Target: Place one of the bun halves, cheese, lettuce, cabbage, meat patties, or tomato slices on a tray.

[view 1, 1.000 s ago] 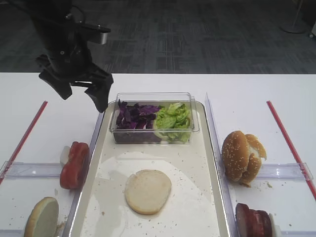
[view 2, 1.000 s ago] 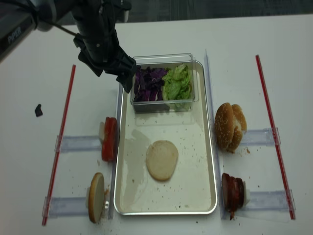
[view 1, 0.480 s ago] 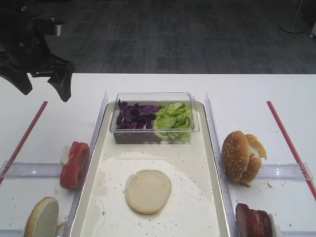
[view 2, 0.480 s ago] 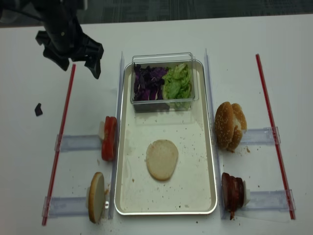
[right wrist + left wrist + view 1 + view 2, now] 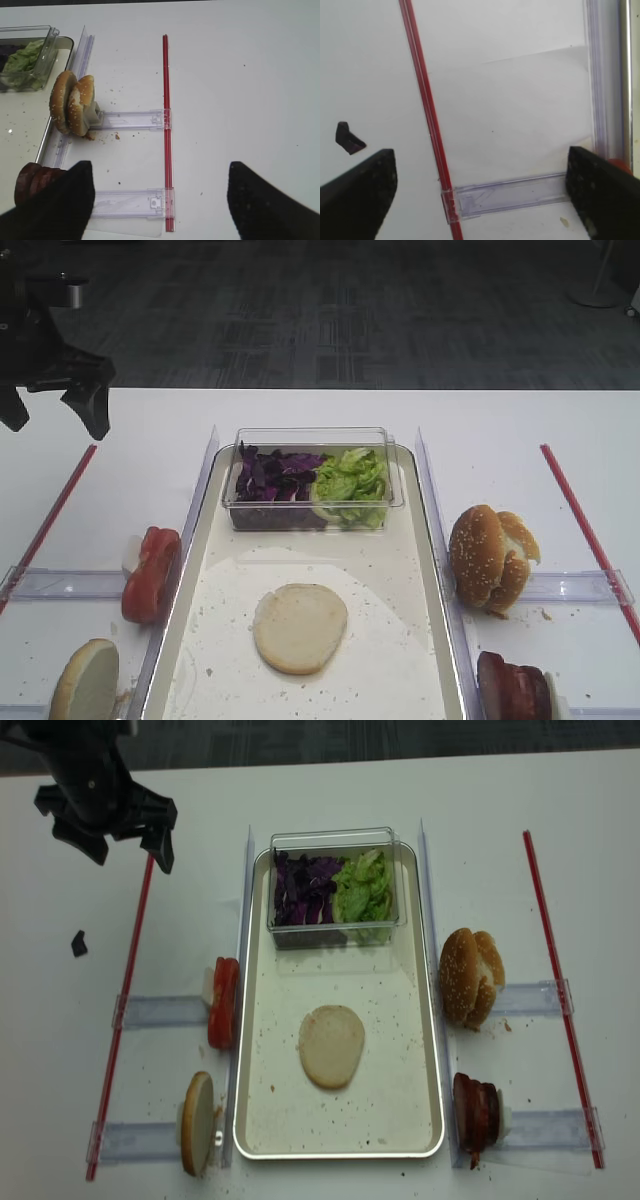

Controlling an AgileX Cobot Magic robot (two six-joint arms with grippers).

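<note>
A pale bun half (image 5: 299, 628) (image 5: 331, 1046) lies flat on the speckled tray (image 5: 392, 575) (image 5: 392, 1010). At the tray's far end a clear box holds purple cabbage (image 5: 272, 475) and green lettuce (image 5: 350, 480). Left of the tray stand tomato slices (image 5: 150, 573) and another bun half (image 5: 85, 680) on edge. Meat patties (image 5: 512, 688) (image 5: 32, 180) stand to its right. Cheese is out of view. My left gripper (image 5: 55, 415) (image 5: 130, 853) (image 5: 479, 167) hangs open and empty over the far left of the table. My right gripper (image 5: 160, 185) is open and empty.
A sesame bun (image 5: 488, 558) (image 5: 72, 107) leans on a clear rail right of the tray. Red strips (image 5: 50, 515) (image 5: 166, 125) run along both sides. A small dark scrap (image 5: 78, 944) (image 5: 347, 138) lies at the far left.
The left gripper has swung left, away from the clear box, out to the table's far left, staying open. Nothing on the tray has moved.
</note>
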